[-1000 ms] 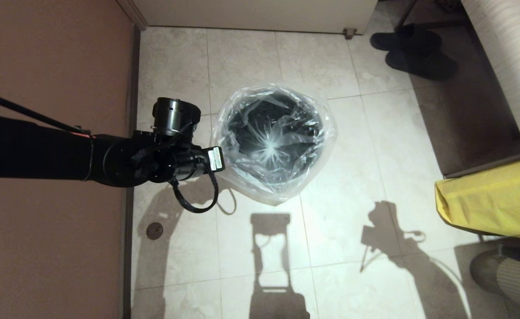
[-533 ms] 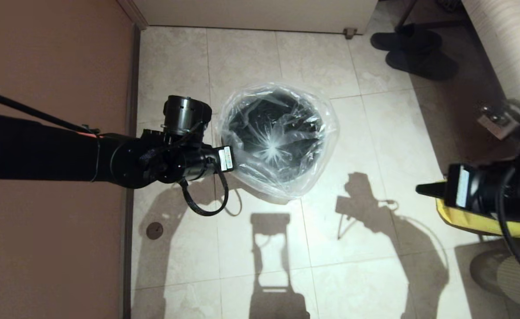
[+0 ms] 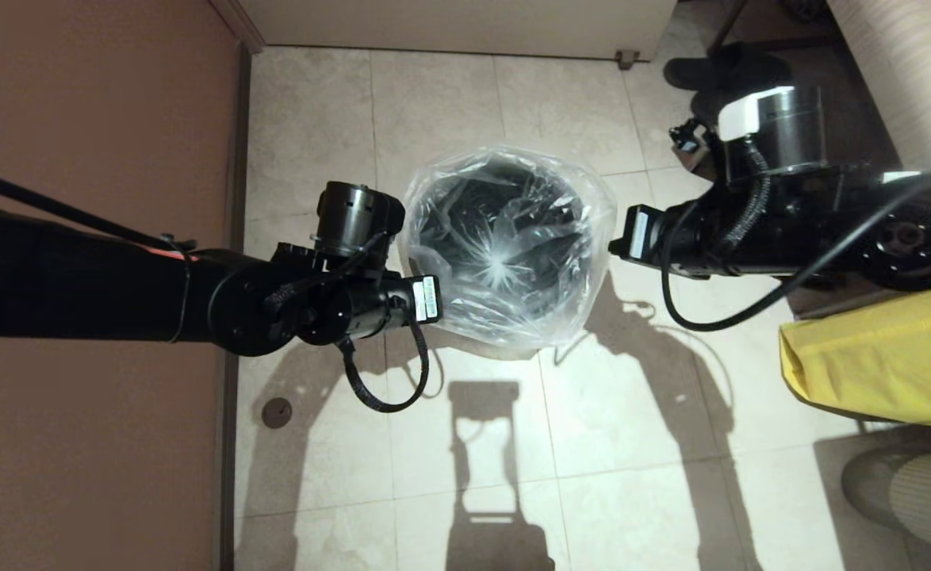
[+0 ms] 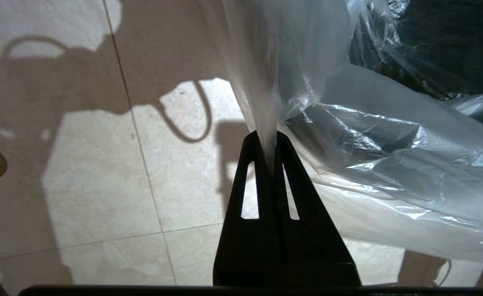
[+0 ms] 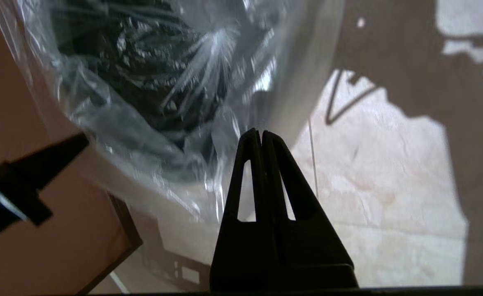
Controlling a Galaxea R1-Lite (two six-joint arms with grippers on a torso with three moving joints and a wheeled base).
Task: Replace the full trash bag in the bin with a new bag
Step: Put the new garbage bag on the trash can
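Observation:
The bin (image 3: pixel 465 208) stands on the tiled floor, its dark inside showing through the new bag (image 3: pixel 529 313). The clear bag is draped loosely over the bin's mouth, its star-gathered seal hanging in the opening. My left gripper (image 4: pixel 267 137) is at the bag's left near side, shut on a pulled-up fold of the bag's edge (image 4: pixel 266 102). My right gripper (image 3: pixel 613 247) reaches in from the right and sits against the bag's right side. It is shut (image 5: pixel 261 133) with nothing seen between its fingers, the bag (image 5: pixel 175 82) just beyond the tips.
A brown wall (image 3: pixel 93 119) runs close along the left, behind my left arm. An opaque yellow sack (image 3: pixel 878 357) lies at the right. Dark slippers (image 3: pixel 731 67) sit at the far right beside striped furniture (image 3: pixel 909 103). A floor drain (image 3: pixel 277 412) lies near left.
My right arm swung in from the right edge up to the bag's right side. My left gripper moved right with the bag's edge, and the bag shifted right over the bin.

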